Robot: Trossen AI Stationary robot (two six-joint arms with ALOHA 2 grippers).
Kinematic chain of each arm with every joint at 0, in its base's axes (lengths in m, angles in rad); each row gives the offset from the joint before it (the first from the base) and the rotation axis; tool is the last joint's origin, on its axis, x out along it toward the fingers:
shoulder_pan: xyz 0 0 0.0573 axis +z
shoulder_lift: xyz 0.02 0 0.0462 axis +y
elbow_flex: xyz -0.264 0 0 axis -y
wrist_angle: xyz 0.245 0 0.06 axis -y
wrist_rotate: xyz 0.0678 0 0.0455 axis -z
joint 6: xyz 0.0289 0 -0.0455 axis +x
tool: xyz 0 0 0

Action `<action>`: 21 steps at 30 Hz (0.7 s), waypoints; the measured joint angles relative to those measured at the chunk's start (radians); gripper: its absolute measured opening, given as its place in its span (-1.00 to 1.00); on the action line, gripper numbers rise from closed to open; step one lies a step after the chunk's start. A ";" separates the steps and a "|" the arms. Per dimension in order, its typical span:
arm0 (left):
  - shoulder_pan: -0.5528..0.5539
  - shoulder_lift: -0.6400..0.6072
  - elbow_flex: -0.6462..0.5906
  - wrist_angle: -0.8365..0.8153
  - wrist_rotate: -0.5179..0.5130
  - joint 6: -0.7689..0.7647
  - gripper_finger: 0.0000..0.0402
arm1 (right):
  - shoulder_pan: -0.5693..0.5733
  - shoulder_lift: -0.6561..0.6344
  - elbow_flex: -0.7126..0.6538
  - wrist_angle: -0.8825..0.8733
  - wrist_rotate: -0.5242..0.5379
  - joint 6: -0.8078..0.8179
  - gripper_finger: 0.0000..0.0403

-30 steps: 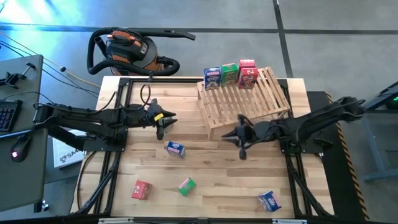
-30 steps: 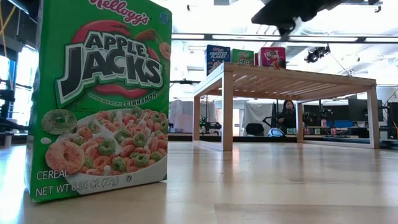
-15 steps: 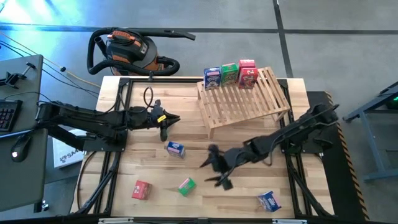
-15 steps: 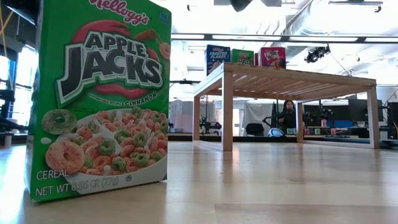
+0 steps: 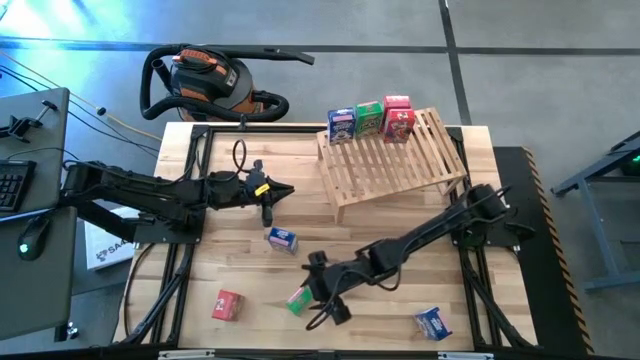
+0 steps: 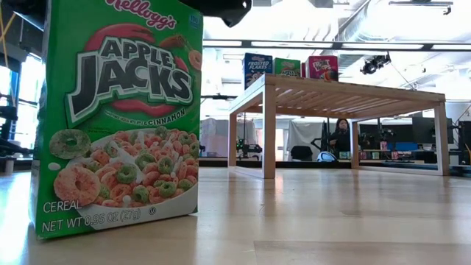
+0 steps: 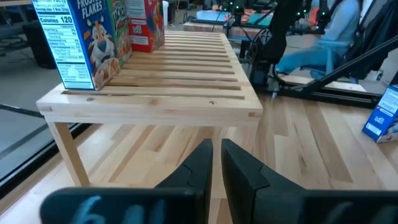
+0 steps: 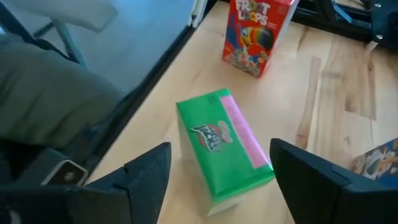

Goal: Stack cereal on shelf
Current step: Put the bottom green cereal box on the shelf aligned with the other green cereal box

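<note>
A green cereal box (image 8: 224,149) stands on the table near its front edge (image 5: 297,299) and fills the left of the low view (image 6: 118,110). My right gripper (image 5: 322,300) hangs open just above it, one finger on either side (image 8: 221,151), touching nothing. My left gripper (image 5: 268,205) hovers shut (image 7: 216,163) left of the wooden shelf (image 5: 392,160). A blue box (image 5: 341,124), a green one (image 5: 369,118) and two red ones (image 5: 398,117) stand along the shelf's far edge.
Loose boxes on the table: a blue one (image 5: 282,239) at the middle, a red one (image 5: 227,305) at the near left, another blue one (image 5: 433,323) at the near right. A shop vacuum (image 5: 205,82) sits on the floor beyond the far edge.
My right gripper has swung from in front of the shelf toward the table's near left, down to the green box, and has opened on the way. Its dark body now shows at the top of the low view above that box.
</note>
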 joint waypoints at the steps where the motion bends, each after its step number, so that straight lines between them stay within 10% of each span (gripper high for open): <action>1: 0.000 0.000 0.000 0.000 0.000 0.000 -0.88 | -0.004 0.004 0.000 0.001 0.008 -0.006 0.31; 21: 0.000 0.000 0.000 -0.007 0.008 0.007 -0.88 | -0.056 0.028 0.002 -0.008 -0.118 -0.002 0.31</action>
